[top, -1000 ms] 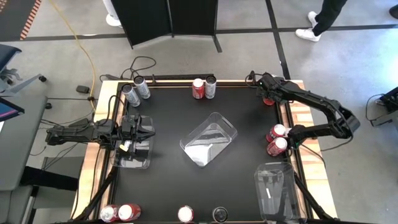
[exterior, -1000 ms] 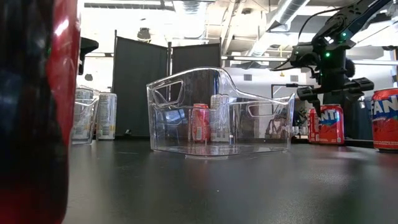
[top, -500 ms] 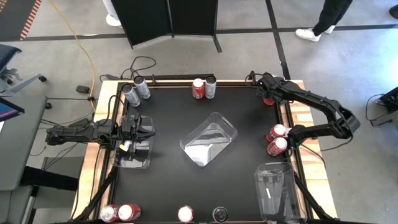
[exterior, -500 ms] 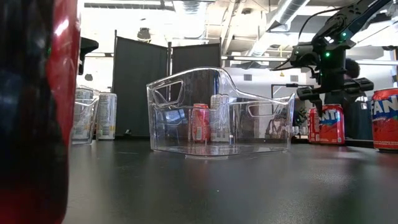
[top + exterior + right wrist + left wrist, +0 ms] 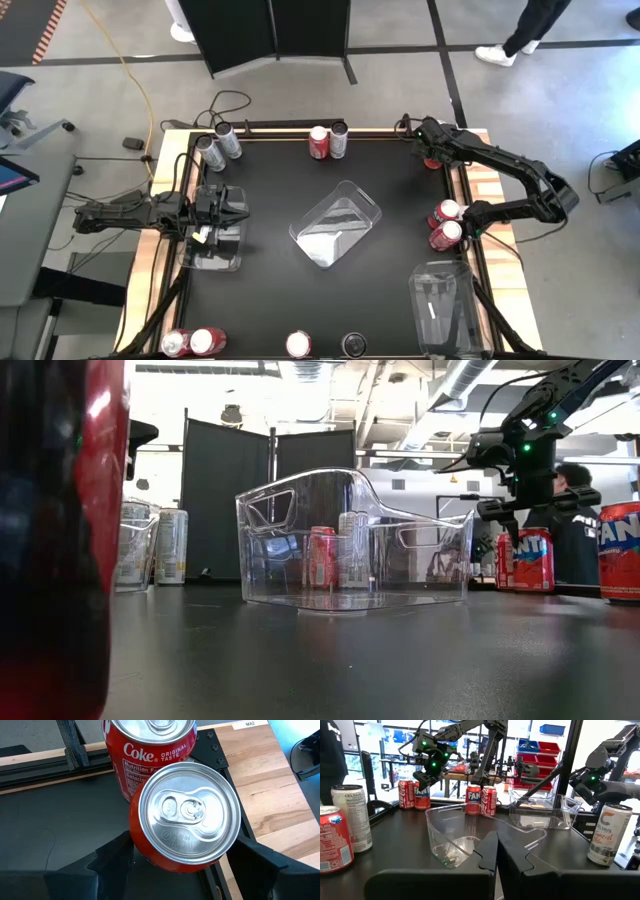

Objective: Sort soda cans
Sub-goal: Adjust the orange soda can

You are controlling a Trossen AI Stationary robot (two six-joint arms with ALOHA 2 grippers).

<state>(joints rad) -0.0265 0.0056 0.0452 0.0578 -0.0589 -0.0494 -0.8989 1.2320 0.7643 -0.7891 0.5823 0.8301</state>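
Right end effector (image 5: 182, 852) is hanging fingers-spread, straddling an upright red can (image 5: 186, 815) directly below at the desk's (image 5: 280, 190) right edge (long axis vertical, Coke can (image 5: 150, 750) touching behind), while the clenched left end effector (image 5: 237, 206) is waiting far opposite.

In the right wrist view, the red can (image 5: 150, 755) at the bench edge reads "Coke ORIGINAL TASTE", with "Nutrition Facts" partly legible below. A small white tag (image 5: 252, 723) on the wooden strip reads "MA2". In the left wrist view, a pale can (image 5: 352, 817) and another pale can (image 5: 609, 832) both read "CELSIUS"; the second also shows "tropical". A red can (image 5: 406, 793) carries the Coca-Cola script, and two others (image 5: 422, 796) (image 5: 473, 801) show "FAN". In the low view, a red can (image 5: 525, 558) and the one at the picture's edge (image 5: 620, 550) show parts of the same "FAN" lettering.
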